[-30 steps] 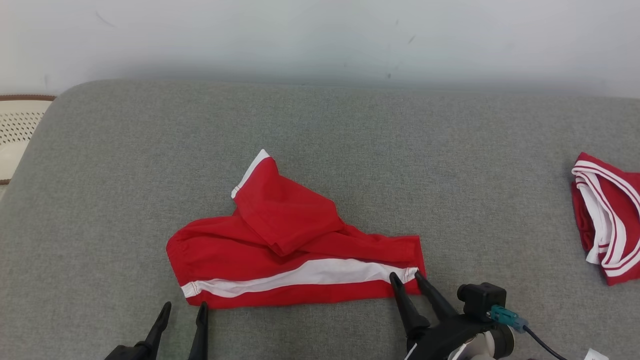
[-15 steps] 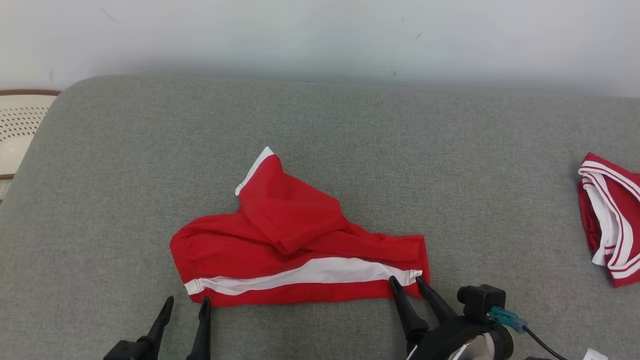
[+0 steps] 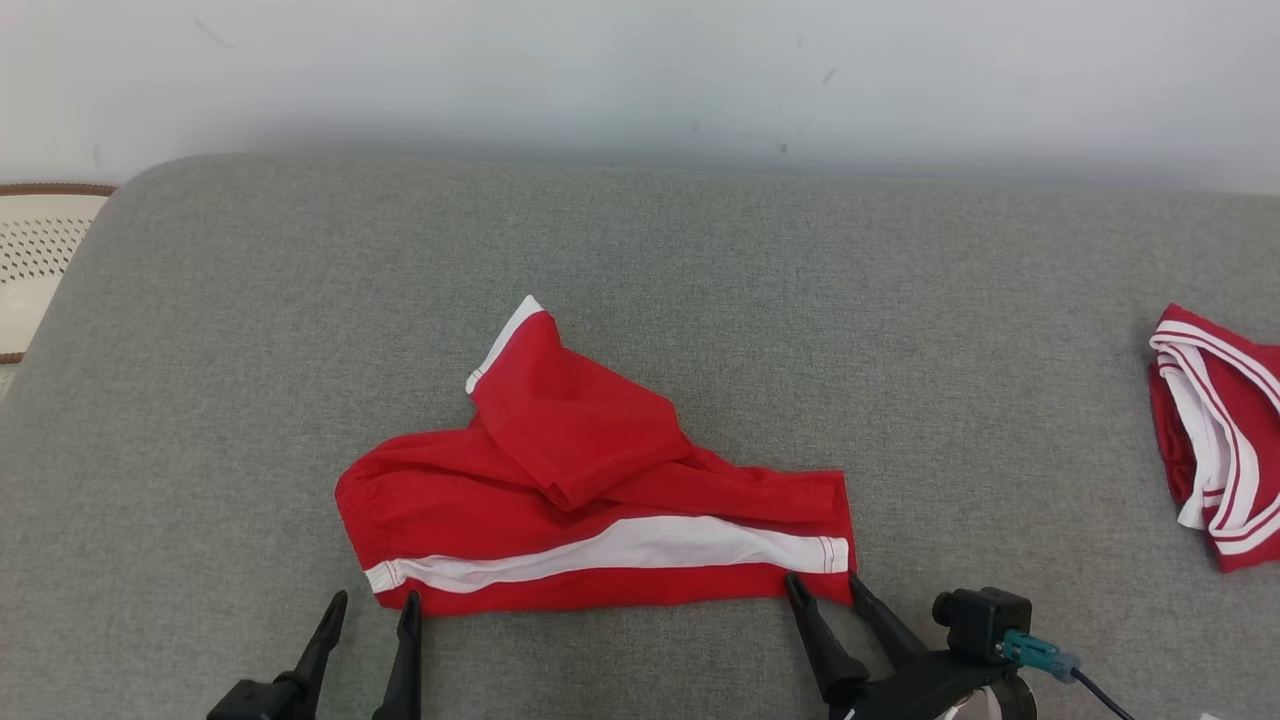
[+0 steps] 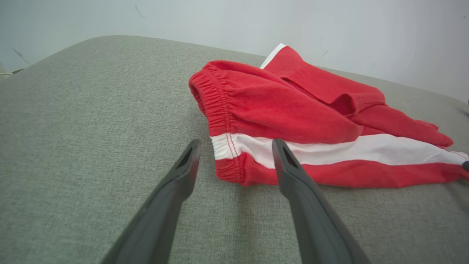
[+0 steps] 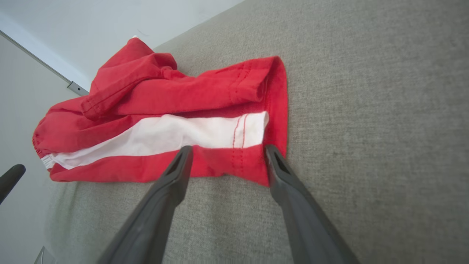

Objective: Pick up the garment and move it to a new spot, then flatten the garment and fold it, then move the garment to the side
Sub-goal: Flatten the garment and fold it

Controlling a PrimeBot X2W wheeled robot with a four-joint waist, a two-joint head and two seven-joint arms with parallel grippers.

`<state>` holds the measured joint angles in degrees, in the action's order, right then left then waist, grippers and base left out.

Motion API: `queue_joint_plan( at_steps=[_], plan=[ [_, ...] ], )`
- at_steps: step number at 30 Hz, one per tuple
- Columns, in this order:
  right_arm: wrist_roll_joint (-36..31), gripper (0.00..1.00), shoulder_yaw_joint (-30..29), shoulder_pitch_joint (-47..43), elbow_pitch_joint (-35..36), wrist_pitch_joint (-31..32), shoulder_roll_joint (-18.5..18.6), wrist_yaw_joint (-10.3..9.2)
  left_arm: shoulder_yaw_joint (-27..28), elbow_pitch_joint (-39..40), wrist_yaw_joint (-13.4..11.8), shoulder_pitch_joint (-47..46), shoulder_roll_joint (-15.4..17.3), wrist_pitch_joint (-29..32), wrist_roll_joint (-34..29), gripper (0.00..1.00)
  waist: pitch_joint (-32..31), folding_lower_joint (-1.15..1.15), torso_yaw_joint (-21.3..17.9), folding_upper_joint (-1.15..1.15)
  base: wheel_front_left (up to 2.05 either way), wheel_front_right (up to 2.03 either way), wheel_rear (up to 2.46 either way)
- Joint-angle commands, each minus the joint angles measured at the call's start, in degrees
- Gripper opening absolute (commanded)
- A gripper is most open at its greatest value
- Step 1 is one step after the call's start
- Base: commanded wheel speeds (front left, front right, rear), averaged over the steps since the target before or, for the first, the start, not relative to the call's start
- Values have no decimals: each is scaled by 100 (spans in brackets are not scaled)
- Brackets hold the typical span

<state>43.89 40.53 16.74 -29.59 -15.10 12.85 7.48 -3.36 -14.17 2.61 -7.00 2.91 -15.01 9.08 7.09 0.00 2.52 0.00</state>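
The red garment (image 3: 590, 500), a pair of shorts with a white side stripe, lies rumpled at the middle of the grey cushioned surface (image 3: 800, 300), one leg folded over toward 12 o'clock. In the head view the left gripper (image 3: 370, 605) sits at 7 o'clock, jaws wide and holding nothing, its inner fingertip at the elastic waistband corner. The right gripper (image 3: 827, 588) is at 5 o'clock, jaws also spread wide and empty, both fingertips at the near edge of the leg hem, just below the stripe's end. A second red and white garment (image 3: 1215, 440) lies bunched at 3 o'clock, well apart. A cream perforated object (image 3: 35, 260) shows at 9 o'clock, beyond the surface's edge.
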Motion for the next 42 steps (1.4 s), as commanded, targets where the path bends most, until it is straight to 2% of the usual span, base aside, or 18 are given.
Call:
queue_joint_plan(
  at_steps=[1, 22, 37, 39, 42],
  plan=[
    [68, 100, 75, -12, -20, -2, 25, 2, -4, 5, 11, 25, 2, -21, 85, 100, -3, 0, 1, 0, 0, 0, 0],
    [717, 100, 396, 330, 86, -1, 241, 2, -69, -41, -7, 105, 2, -21, 95, 100, -44, 0, 150, 0, 0, 0, 0],
    [1370, 100, 765, 562, -194, -1, 297, 2, -175, -1, -42, 16, 2, -21, 217, 100, -52, 0, 158, 0, 0, 0, 0],
    [1356, 95, 757, 611, -184, -1, 298, 2, -184, 25, -27, 1, 2, -21, 235, 100, -52, 0, 153, 0, 0, 0, 0],
    [1311, 95, 783, 610, -182, -1, 286, 2, -190, 22, 41, -34, 2, -21, 302, 100, -55, 0, 137, 0, 0, 0, 0]
  ],
)
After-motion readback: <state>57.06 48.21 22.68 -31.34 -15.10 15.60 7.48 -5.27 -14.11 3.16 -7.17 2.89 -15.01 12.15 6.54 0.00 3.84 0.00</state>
